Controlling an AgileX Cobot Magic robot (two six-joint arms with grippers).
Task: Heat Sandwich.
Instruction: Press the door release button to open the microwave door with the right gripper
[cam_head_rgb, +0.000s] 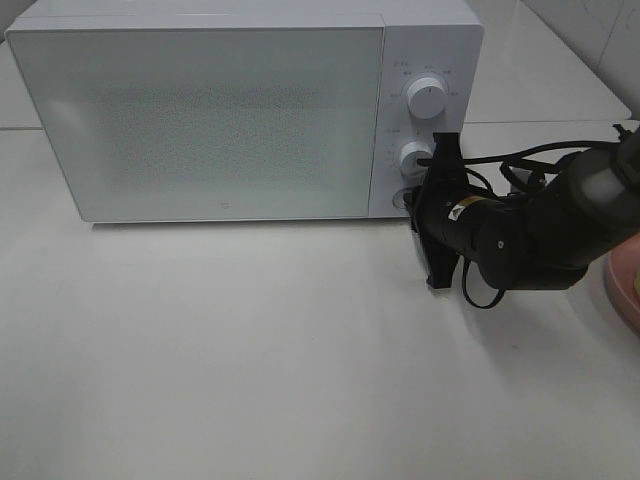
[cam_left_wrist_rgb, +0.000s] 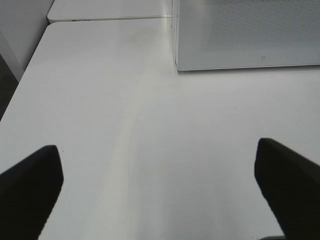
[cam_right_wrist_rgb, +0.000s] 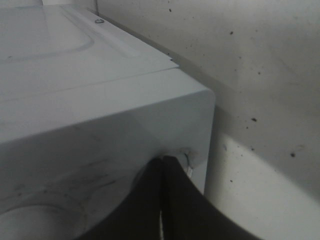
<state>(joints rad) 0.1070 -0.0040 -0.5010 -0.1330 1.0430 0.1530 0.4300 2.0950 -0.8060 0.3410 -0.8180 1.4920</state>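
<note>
The high view alone shows the whole microwave (cam_head_rgb: 220, 110) with its door shut, the right arm reaching across to its control panel, and a sliver of pink plate (cam_head_rgb: 624, 287) at the right edge of the table (cam_head_rgb: 250, 350). The left gripper (cam_left_wrist_rgb: 160, 190) shows only in its own wrist view. Its fingers (cam_left_wrist_rgb: 30, 185) are spread wide over bare table with nothing between them. The right gripper (cam_head_rgb: 411, 201) has its jaws pressed together and empty. In the right wrist view its tips (cam_right_wrist_rgb: 162, 165) sit at the panel's lower corner, below the two knobs (cam_head_rgb: 428, 98); I cannot tell if they touch. The sandwich cannot be made out in any view, since most of the plate, which lies well right of that gripper, is cut off.
</note>
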